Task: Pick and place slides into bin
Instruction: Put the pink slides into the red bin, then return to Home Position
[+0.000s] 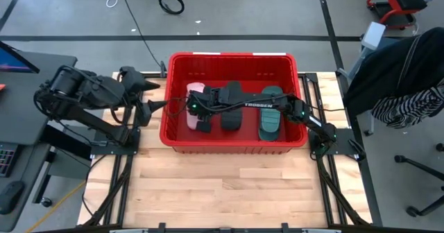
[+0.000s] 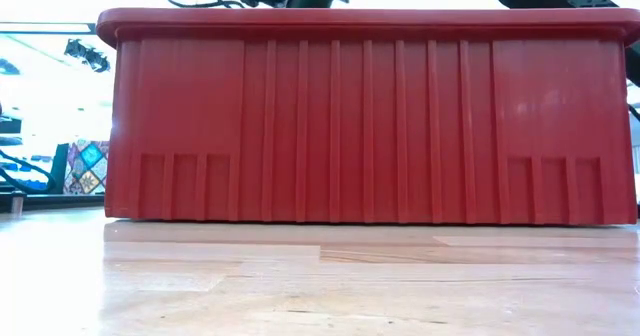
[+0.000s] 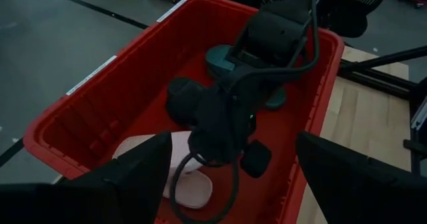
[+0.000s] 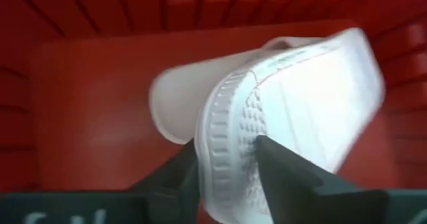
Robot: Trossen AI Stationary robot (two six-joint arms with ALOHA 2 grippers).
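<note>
Inside the large red slotted plastic bin (image 1: pixel 232 58), the right gripper (image 4: pixel 227 159) pinches a pale pink-white foam slide (image 4: pixel 280 97) by its edge for release; the left gripper (image 1: pixel 154 107) waits open beside the bin.

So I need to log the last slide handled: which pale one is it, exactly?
Find the red bin at the table's far side. Slides lie inside: teal on the right, black in the middle. The pale pink-white slide sits leftmost, between the right gripper's fingers, one of two light-coloured ones.

One red bin (image 1: pixel 232 144), two pink-white slides (image 1: pixel 193 102), one black slide (image 1: pixel 232 105), one teal slide (image 1: pixel 270 121)
</note>
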